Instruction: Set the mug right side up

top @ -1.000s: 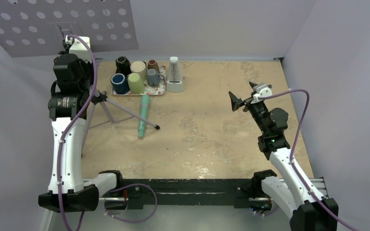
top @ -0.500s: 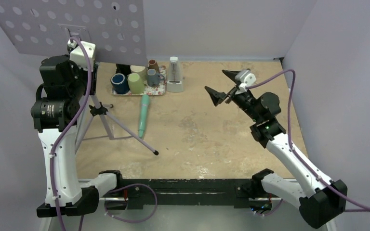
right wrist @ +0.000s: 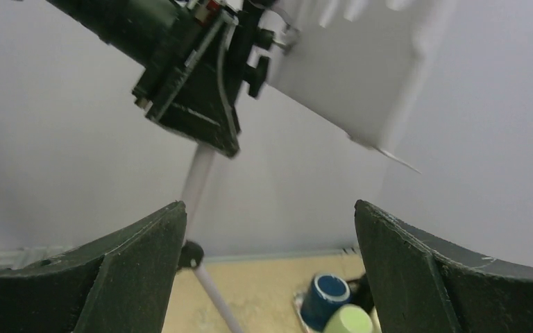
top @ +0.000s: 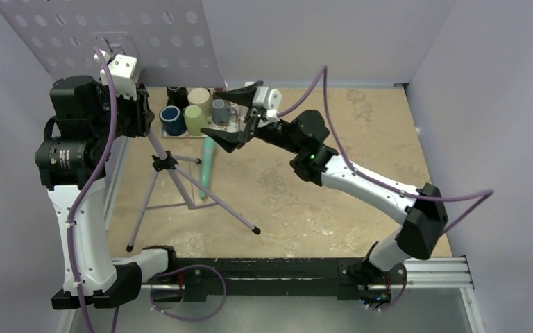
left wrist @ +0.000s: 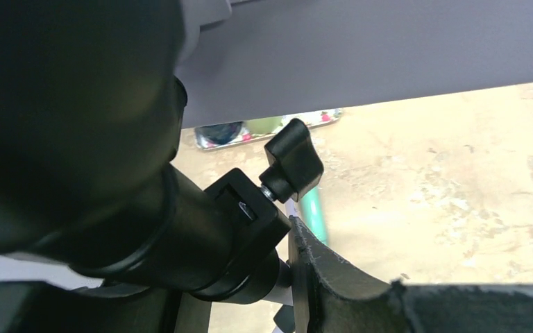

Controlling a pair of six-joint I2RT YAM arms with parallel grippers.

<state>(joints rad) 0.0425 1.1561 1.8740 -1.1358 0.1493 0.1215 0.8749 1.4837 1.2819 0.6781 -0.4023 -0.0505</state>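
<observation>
Several mugs stand on a tray [top: 178, 135] at the back of the table: a blue mug [top: 171, 119], a green mug [top: 194, 119] with a flat top showing, a cream mug [top: 199, 97], a grey mug [top: 220, 109]. The green and cream ones are upside down. My right gripper [top: 230, 114] is open and empty, in the air over the tray's right end. In the right wrist view the gripper [right wrist: 267, 211] frames the blue mug [right wrist: 326, 297] and green mug [right wrist: 350, 321] low down. My left gripper [top: 141, 116] is shut on a music stand's pole [left wrist: 286, 272].
The music stand has a perforated grey desk [top: 111, 35] and tripod legs [top: 208, 194] spread over the left of the table. A teal stick-shaped object [top: 207, 166] lies in front of the tray. Grey walls close in the back and both sides.
My right arm has swung far left from the table's right side to above the tray. My left arm has carried the music stand up and toward the middle.
</observation>
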